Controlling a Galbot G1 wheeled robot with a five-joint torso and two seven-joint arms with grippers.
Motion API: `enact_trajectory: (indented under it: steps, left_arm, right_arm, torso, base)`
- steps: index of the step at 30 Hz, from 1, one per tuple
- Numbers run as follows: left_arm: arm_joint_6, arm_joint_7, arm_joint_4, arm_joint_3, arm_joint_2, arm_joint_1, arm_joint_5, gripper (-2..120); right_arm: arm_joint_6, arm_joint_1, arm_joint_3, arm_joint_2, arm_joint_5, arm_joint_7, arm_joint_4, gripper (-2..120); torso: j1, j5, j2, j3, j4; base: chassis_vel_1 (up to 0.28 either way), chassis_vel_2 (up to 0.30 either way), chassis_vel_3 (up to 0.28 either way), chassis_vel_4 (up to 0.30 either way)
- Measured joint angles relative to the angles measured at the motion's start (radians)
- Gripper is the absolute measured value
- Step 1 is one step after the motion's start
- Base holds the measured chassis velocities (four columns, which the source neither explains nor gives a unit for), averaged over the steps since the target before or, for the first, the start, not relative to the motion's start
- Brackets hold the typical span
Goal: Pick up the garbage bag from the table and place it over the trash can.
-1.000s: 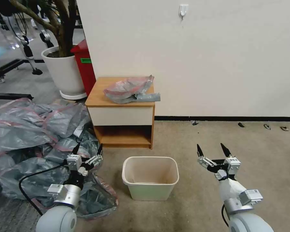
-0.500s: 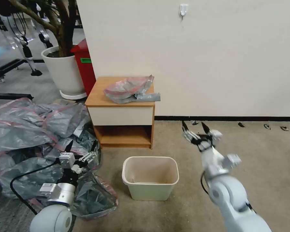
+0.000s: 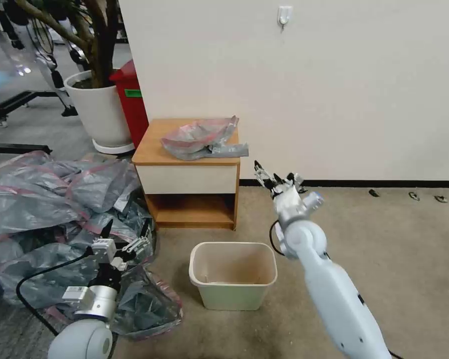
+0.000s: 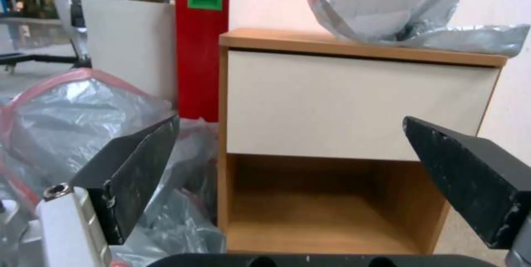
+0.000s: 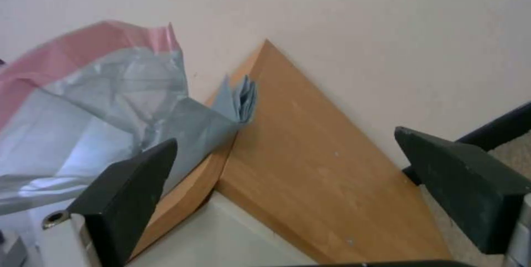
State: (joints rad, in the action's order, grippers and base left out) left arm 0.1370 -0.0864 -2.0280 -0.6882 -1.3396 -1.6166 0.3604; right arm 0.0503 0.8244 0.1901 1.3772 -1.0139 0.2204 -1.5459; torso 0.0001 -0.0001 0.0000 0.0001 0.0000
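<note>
Head view shows the garbage bag (image 3: pixel 200 136) lying crumpled on the surface (image 3: pixel 152 149) of the nightstand, toward its back and right edge, with a flat grey tail hanging slightly past the right front corner. Its pink-red band runs along the upper folds. The right gripper (image 3: pixel 274 180) is raised on an outstretched arm just beside the nightstand's right side, level with the white drawer front and a little below the top. Its fingers (image 3: pixel 258 169) are spread apart and hold nothing; the bag sits up and to the left of them, near but not touching.

From the right wrist view the bag (image 5: pixel 99 105) fills the space beyond one dark finger (image 5: pixel 130 200), its folded grey tip resting at the corner of the wooden top (image 5: pixel 298 163), while the other finger (image 5: pixel 464 188) stands well off to the far side, with the nightstand's wooden side panel between the two. No plastic lies between the fingers.

The left gripper (image 3: pixel 124 238) hangs low on the robot's left, over the big heap of grey bags (image 3: pixel 40 199) on the floor, its fingers (image 4: pixel 138 167) released and empty. In the left wrist view the nightstand's drawer front and open lower shelf show between them, farther off, with the bag (image 4: pixel 398 6) on top.

The trash can (image 3: pixel 233 273) stands on the carpet in front of the nightstand, upright and unlined, between the two arms.
</note>
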Motion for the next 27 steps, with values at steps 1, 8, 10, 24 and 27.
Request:
enact_trajectory:
  steps: [1,8,10,24,27]
  left_arm:
    - [0.000,0.000,0.000,0.000,0.000,0.000,0.000,100]
    - [0.010,-0.001,0.008,-0.005,0.006,-0.001,0.003,100]
    - [0.012,-0.001,0.011,-0.003,0.006,-0.001,0.003,100]
    - [0.013,-0.001,0.015,-0.007,0.003,-0.004,0.002,100]
    - [0.014,-0.001,0.017,-0.006,-0.004,-0.006,0.001,100]
  right_arm:
    - [0.000,0.000,0.000,0.000,0.000,0.000,0.000,100]
    - [-0.016,-0.073,-0.019,0.015,-0.026,-0.033,0.097,100]
    - [-0.019,-0.081,-0.021,0.018,-0.028,-0.040,0.109,100]
    - [-0.046,-0.161,-0.053,0.062,-0.031,-0.103,0.218,100]
    - [-0.051,-0.183,-0.057,0.074,-0.027,-0.117,0.258,100]
  torso:
    - [0.000,0.0000,0.000,0.000,0.0000]
    - [0.000,0.0000,0.000,0.000,-0.0001]
    - [0.000,0.0000,0.000,0.000,-0.0001]
    - [0.000,0.0001,0.000,0.000,0.0000]
    - [0.000,0.0001,0.000,0.000,-0.0001]
  base:
    - [0.000,0.000,0.000,0.000]
    - [0.000,0.000,0.000,0.000]
    - [0.000,0.000,0.000,0.000]
    - [0.000,0.000,0.000,0.000]
    - [0.000,0.000,0.000,0.000]
